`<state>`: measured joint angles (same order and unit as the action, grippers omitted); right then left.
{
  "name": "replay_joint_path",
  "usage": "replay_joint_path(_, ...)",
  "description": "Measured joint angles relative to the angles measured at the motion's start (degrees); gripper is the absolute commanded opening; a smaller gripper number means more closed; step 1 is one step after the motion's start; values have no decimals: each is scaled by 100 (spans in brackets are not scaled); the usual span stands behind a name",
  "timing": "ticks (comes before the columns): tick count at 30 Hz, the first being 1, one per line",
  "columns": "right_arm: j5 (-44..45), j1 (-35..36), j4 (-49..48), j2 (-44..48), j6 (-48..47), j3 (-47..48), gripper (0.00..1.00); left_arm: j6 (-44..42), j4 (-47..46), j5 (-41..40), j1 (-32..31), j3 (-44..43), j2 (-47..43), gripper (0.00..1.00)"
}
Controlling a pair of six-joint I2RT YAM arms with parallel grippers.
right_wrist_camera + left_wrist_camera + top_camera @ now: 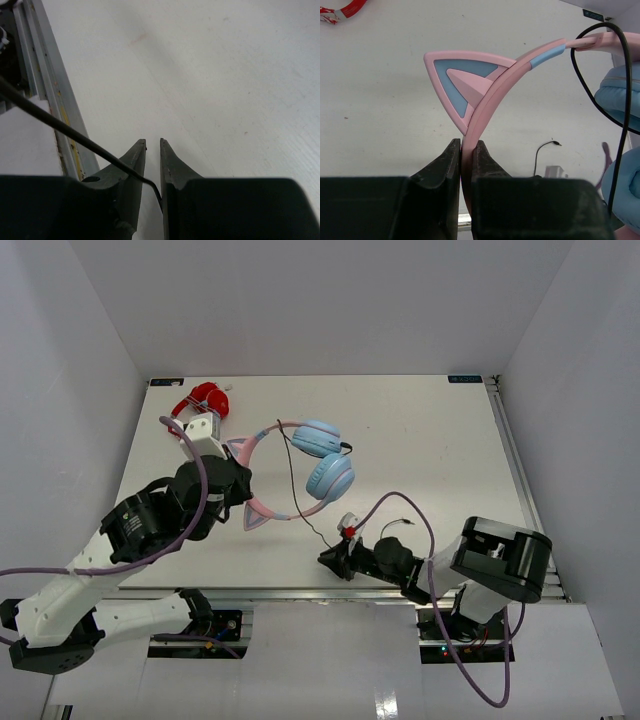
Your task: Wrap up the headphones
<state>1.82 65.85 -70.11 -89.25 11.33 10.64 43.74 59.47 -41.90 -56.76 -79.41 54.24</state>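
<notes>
The headphones [328,477] hang in the air above the white desk [430,440], near its middle, with the two light blue cups close together and the pink headband [490,100] curving to their left. The left gripper [467,150] is at that side of the headband, just below one cat ear, and its jaws are clamped on the pink band. The thin black cable [292,475] runs from the headphones toward the near edge of the desk. There the right gripper [152,145] has its jaws only slightly apart, with the cable in the gap; I cannot tell if they pinch it. Red-and-white headphones [203,398] lie beyond the headband, at the far left.
</notes>
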Motion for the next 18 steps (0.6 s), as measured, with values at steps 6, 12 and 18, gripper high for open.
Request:
replay_joint_path(6,-293,-119,-346,-946,67,104,8,-134,-312,471,3,214,-531,0)
replay_joint_path(12,-544,-296,-791,-1431,241,282,8,-296,-573,1050,3,463,-811,0)
replay_joint_path(18,-899,-933,-745,-1297,461,183,8,-763,-658,1792,3,517,-827,0)
